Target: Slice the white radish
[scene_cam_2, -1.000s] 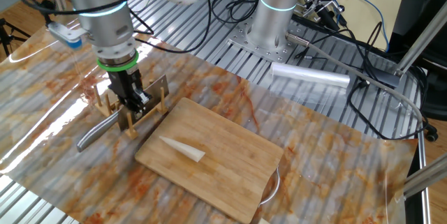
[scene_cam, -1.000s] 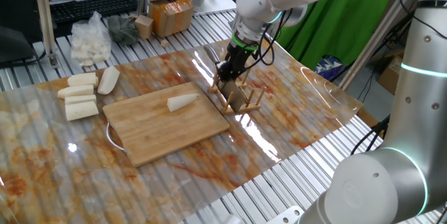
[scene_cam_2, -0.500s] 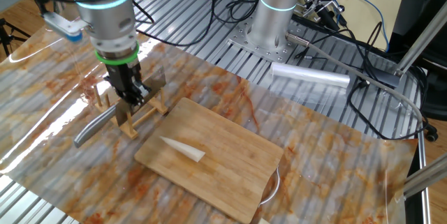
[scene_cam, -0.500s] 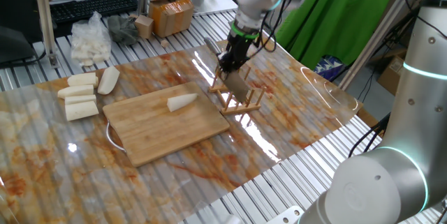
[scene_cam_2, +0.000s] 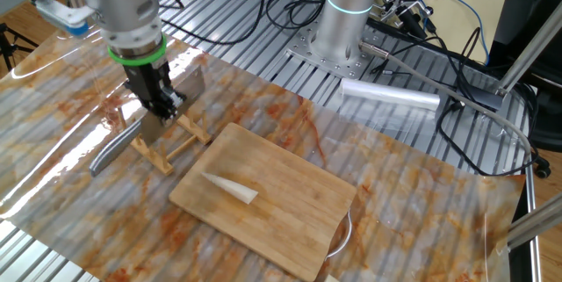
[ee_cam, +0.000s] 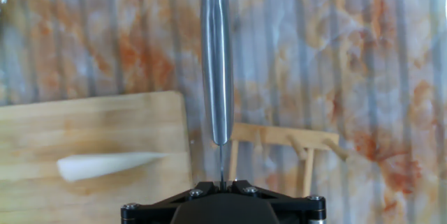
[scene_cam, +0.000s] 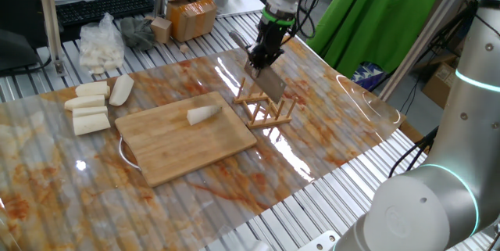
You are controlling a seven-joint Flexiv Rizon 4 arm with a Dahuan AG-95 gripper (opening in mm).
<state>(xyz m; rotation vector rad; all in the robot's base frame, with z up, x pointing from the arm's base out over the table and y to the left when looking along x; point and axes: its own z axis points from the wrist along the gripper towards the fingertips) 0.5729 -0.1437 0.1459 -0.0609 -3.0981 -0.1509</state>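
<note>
The white radish (scene_cam: 203, 114), a short tapered cream-white piece, lies on the wooden cutting board (scene_cam: 168, 145); it also shows in the other fixed view (scene_cam_2: 230, 188) and in the hand view (ee_cam: 105, 164). My gripper (scene_cam: 258, 55) is shut on a knife (scene_cam: 268, 85) with a steel handle (scene_cam_2: 114, 144) and holds it lifted just above the wooden rack (scene_cam: 266, 112), to the right of the board. In the hand view the knife handle (ee_cam: 216, 56) points away from me, its blade edge-on between the jaws.
Several blocky cream-white chunks (scene_cam: 90, 109) lie left of the board. A clear bag of white pieces (scene_cam: 101, 44), a cardboard box (scene_cam: 191, 15) and a keyboard (scene_cam: 101, 7) sit at the back. A grey cylinder (scene_cam_2: 391, 97) lies in the other fixed view.
My gripper has risen and drawn the knife up out of the wooden rack. The radish and board have not moved.
</note>
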